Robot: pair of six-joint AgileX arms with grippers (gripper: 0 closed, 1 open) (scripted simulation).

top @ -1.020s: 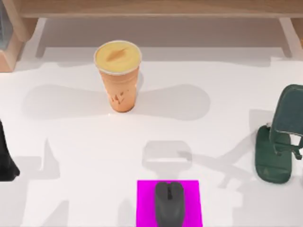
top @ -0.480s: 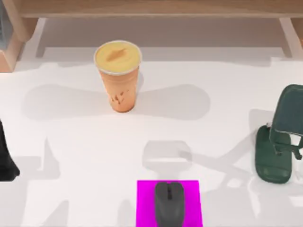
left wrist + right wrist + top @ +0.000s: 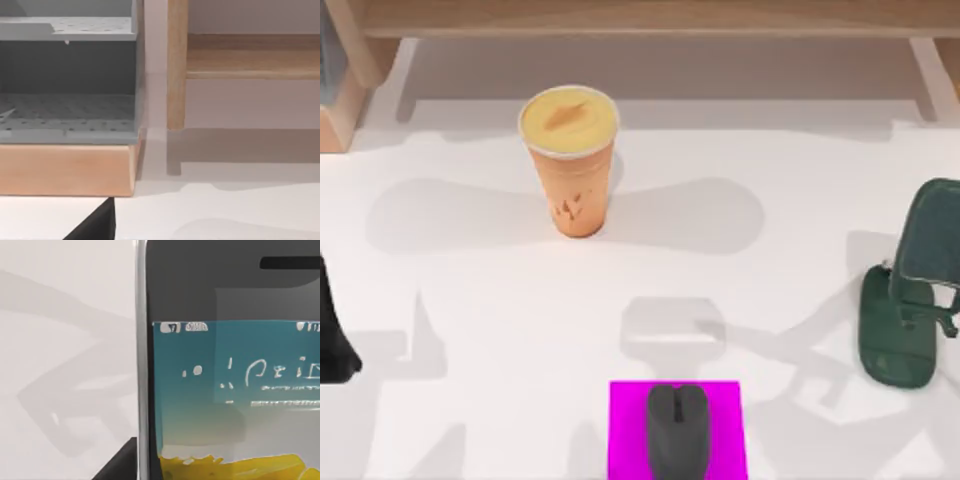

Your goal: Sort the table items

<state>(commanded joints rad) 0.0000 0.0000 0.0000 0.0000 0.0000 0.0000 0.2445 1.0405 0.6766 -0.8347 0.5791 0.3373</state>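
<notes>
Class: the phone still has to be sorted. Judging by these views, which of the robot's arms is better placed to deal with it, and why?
Probably the right. Its wrist view looks straight at the smartphone from close up, above the white table. The left arm sits dark at the table's left edge, its camera facing a wooden shelf.

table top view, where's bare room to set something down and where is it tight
The table lies bare between the orange cup and the magenta square, and across the left half below the cup. Bare too between cup and dark green stand. Tight at the near edge, where the mouse sits on the square.
</notes>
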